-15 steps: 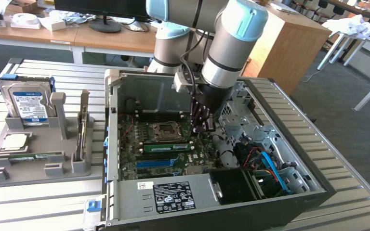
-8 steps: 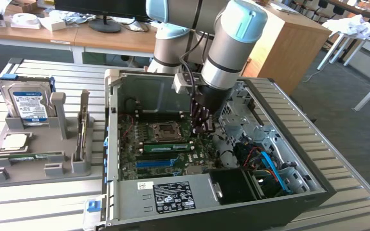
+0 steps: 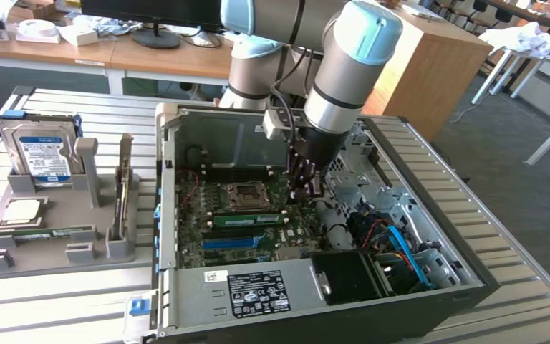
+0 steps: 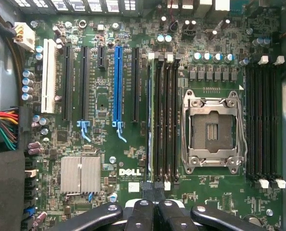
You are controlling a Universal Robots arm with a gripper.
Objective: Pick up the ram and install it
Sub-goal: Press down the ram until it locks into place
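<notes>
The ram (image 3: 246, 217), a long green stick with a pale label, stands on edge in a slot of the motherboard (image 3: 220, 247) next to the empty processor socket (image 3: 244, 193). In the wrist view the ram (image 4: 151, 120) shows edge-on in the outermost of the slots beside the socket (image 4: 211, 131). My gripper (image 3: 304, 192) hangs inside the open case, just above the board on the exterior view's right of the ram. The gripper (image 4: 155, 204) is shut, its fingertips pressed together, with nothing visible between them.
The open computer case (image 3: 256, 290) lies on a slatted metal table. A grey tray (image 3: 55, 251) on the exterior view's left holds a blue-labelled hard drive (image 3: 38, 154), a square silver processor (image 3: 22, 210) and another green stick (image 3: 41, 233). Cables (image 3: 399, 244) and drive bays crowd the case's right.
</notes>
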